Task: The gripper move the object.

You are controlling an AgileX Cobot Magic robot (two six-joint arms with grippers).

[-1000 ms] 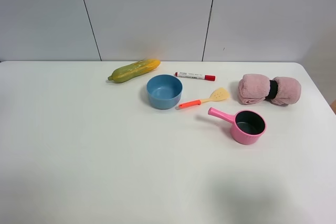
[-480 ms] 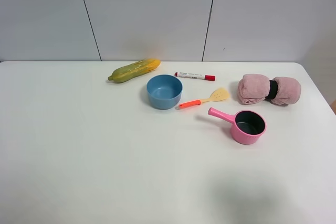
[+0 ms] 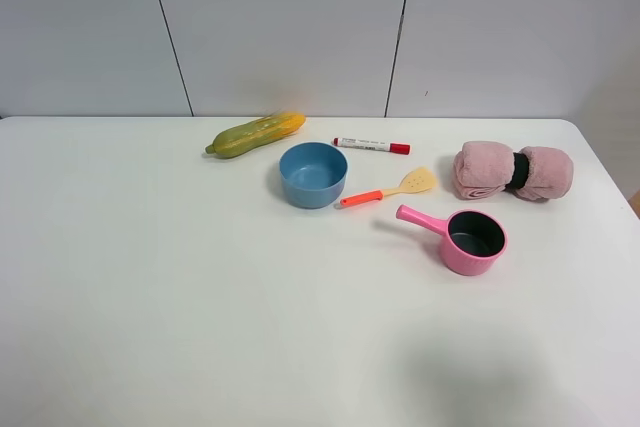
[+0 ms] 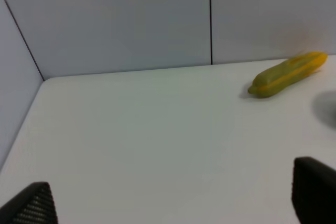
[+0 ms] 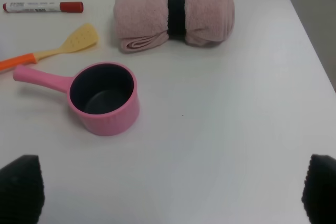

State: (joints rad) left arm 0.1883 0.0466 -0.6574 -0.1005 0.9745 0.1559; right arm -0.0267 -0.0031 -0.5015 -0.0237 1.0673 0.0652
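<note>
The toy spatula (image 3: 388,190), with a pale yellow perforated blade and an orange-red handle, lies flat on the white table (image 3: 160,277) between the blue bowl and the pink saucepan. It also shows in the right wrist view (image 5: 79,39), beyond the saucepan. Neither arm shows in the exterior view. My right gripper (image 5: 170,190) is open and empty, hovering short of the saucepan and well apart from the spatula. My left gripper (image 4: 173,203) is open and empty over bare table at the far left.
A blue bowl (image 3: 313,174), a red-capped white marker (image 3: 372,145), a green-yellow zucchini (image 3: 256,134), a rolled pink towel (image 3: 513,171) and a pink saucepan (image 3: 468,238) stand around the spatula. The wall runs behind them. The table's right edge (image 3: 610,187) is near the towel.
</note>
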